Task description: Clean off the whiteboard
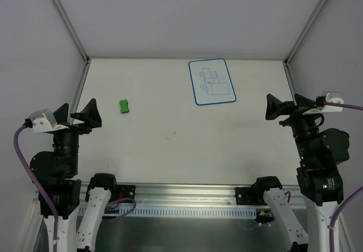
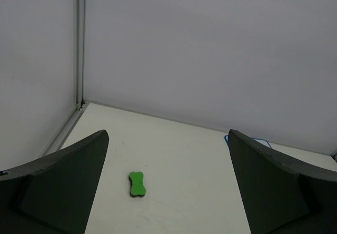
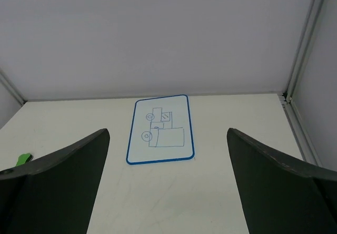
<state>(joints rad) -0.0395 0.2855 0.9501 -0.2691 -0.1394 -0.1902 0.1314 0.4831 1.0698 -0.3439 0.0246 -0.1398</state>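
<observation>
The whiteboard lies flat at the far right-centre of the table, white with a blue rounded border and thin dark line drawings of boxes and circles. It shows whole in the right wrist view, and only a blue corner shows in the left wrist view. A small green bone-shaped eraser lies on the table left of centre, ahead of my left gripper. My left gripper is open and empty, held above the table's left side. My right gripper is open and empty, at the right side, facing the board.
White enclosure walls with metal corner posts close the table at the back and sides. The green eraser's edge shows at the left of the right wrist view. An aluminium rail runs along the near edge between the arm bases.
</observation>
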